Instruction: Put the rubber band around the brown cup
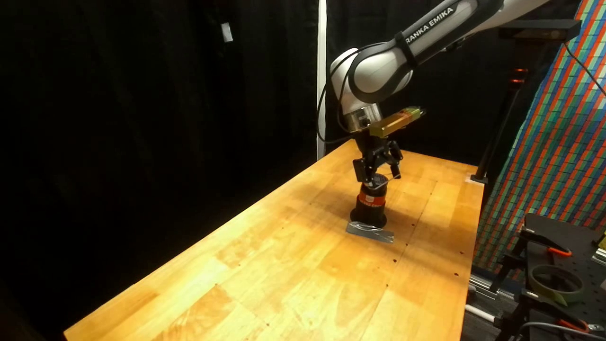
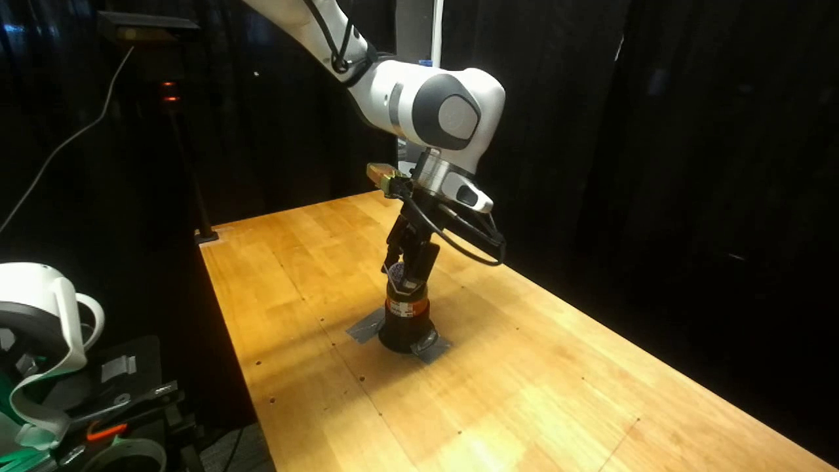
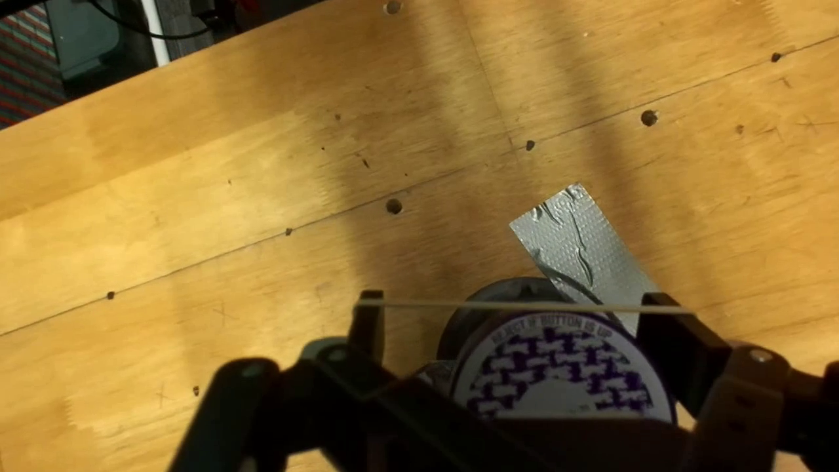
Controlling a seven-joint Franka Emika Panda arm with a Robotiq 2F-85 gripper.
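In the wrist view, the end effector [image 3: 514, 305] comes in from the bottom with its two fingers spread well apart, and the rubber band [image 3: 419, 303] runs as a taut, straight line from one fingertip to the other. Past that line the brown cup [image 3: 570, 354] shows from above, its lid patterned in purple and white and lettered "REJECT IF BUTTON IS UP". A strip of grey tape [image 3: 590, 249] on the bench [image 3: 196, 216] reaches to the cup's foot. In an exterior view, the cup [image 1: 371, 201] stands upright on the bench, an orange-red stripe around its middle, with the fingers at its top and the band stretched between them. In an exterior view, grey tape [image 2: 366, 326] extends from opposite sides of the foot, and the fingers stand parted at the cup's top; whether the band fully encircles the cup cannot be told.
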